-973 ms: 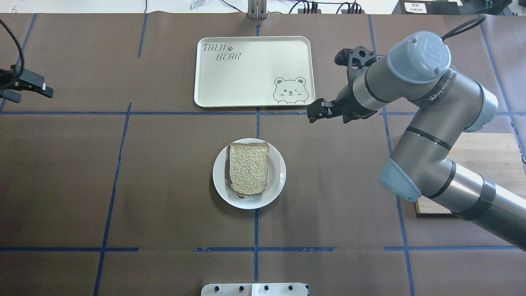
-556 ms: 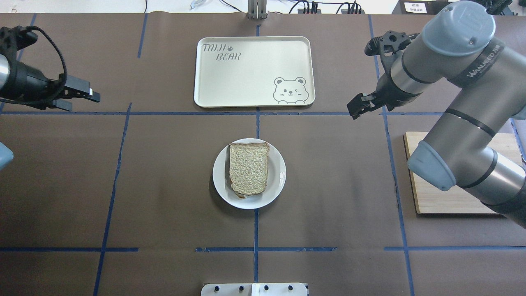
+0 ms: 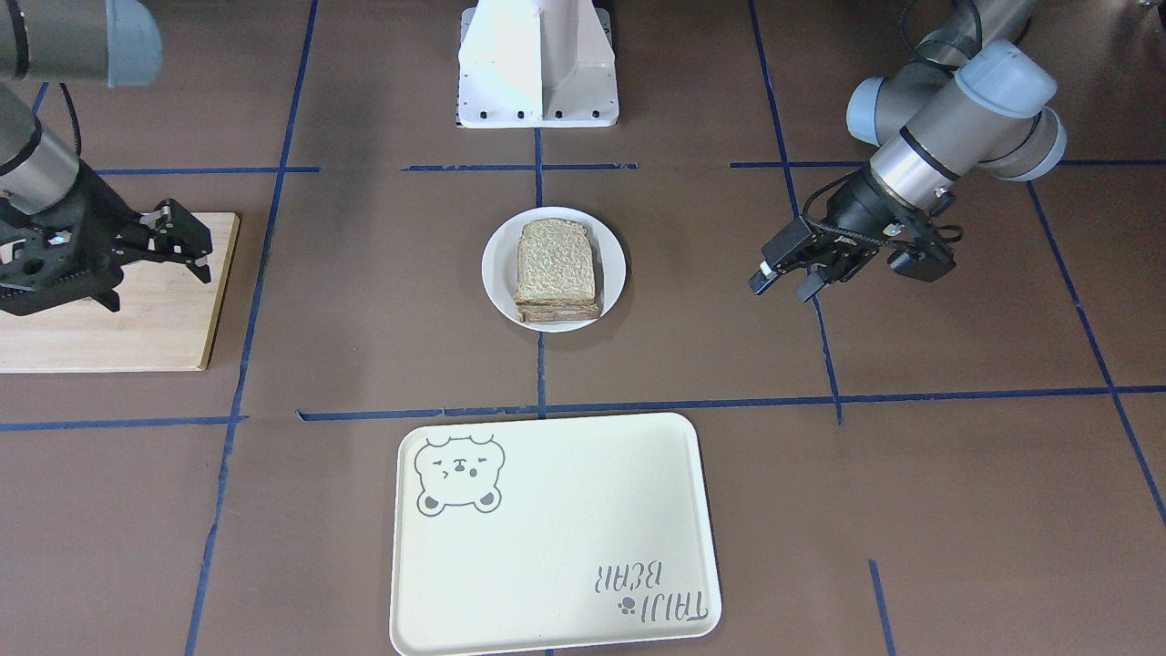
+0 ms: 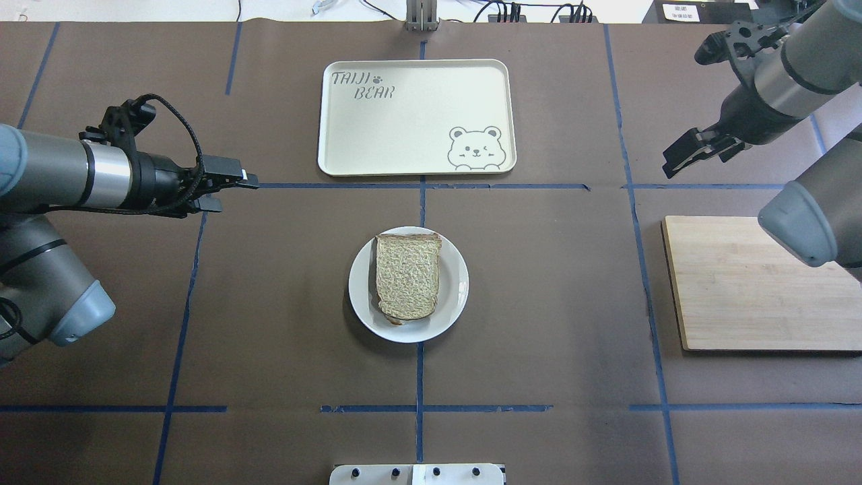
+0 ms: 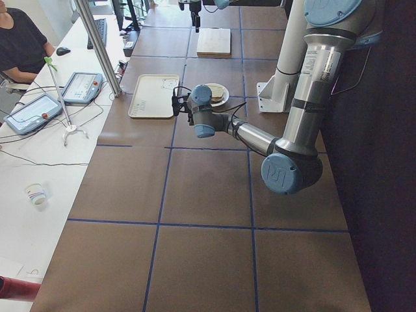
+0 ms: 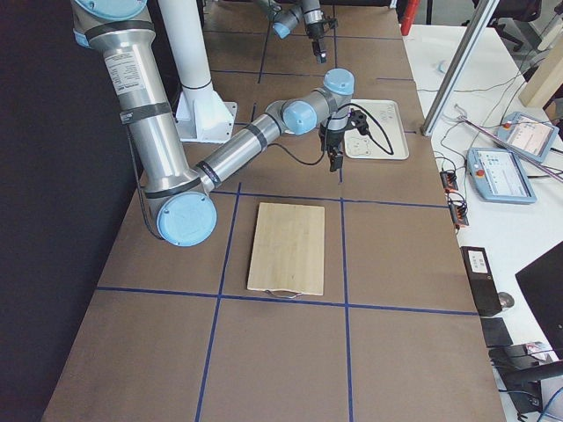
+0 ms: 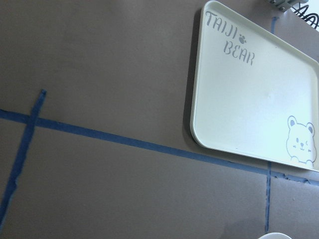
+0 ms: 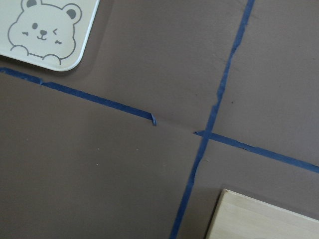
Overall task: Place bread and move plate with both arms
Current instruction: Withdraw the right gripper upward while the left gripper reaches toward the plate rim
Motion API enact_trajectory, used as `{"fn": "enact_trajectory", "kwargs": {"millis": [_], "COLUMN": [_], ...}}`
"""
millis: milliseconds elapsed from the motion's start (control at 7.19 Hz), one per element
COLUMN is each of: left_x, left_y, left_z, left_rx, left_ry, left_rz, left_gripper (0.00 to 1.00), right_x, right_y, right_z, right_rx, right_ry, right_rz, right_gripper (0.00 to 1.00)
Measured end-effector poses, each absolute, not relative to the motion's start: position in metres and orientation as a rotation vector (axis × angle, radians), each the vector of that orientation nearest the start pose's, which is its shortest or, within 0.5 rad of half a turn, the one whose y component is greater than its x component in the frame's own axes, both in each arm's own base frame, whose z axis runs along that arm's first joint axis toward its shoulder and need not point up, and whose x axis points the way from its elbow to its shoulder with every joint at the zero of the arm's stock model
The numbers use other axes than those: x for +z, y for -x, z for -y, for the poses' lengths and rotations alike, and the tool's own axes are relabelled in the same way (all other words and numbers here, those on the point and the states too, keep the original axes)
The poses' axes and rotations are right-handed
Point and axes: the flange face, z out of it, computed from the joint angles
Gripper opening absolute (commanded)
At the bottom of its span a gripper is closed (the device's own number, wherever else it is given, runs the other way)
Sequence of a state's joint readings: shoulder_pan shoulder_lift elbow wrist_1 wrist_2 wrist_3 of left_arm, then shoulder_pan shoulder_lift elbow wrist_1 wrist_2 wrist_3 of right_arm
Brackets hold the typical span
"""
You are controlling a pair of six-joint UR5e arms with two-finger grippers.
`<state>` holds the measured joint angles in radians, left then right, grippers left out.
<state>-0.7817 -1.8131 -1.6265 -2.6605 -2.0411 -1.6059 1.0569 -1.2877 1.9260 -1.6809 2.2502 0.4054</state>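
Going left to right: the left gripper (image 4: pixel 232 187) hangs over bare worktop (image 4: pixel 269 303), jaws apart and holding nothing, well off to the side of the plate (image 4: pixel 456 304). The plate is dead centre, and the bread (image 4: pixel 407 276) is already lying flat on it, roughly centred from side to side. The bear tray (image 4: pixel 417 118) lies just beyond it. The right gripper (image 4: pixel 668 164) is up near the far corner of a wooden board (image 4: pixel 747 283), also open and empty.

My guess is that the plate's the fiddly bit: stiff, glazed, probably slick, with a low rim. I'd pinch that rim on the bare side edges, one gripper per side, and keep it level. The bread looks soft and light, so any tilt and it could slide right off.
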Motion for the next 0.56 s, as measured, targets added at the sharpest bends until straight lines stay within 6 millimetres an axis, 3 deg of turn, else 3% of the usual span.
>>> {"fn": "enact_trajectory", "kwargs": {"millis": [278, 556], "left_x": [0.364, 0.346], "left_y": [-0.405, -0.446], "left_z": [0.455, 0.442], "left_rx": [-0.353, -0.353], "left_ry": [-0.080, -0.028], "left_rz": [-1.472, -1.495], "left_gripper": [0.72, 0.59], "right_x": [0.371, 0.375], "right_y": [0.185, 0.175], "right_z": [0.522, 0.523], "right_rx": [-0.290, -0.284], "right_ry": [-0.151, -0.150], "right_rz": [0.846, 0.855], "right_gripper": [1.00, 1.00]}}
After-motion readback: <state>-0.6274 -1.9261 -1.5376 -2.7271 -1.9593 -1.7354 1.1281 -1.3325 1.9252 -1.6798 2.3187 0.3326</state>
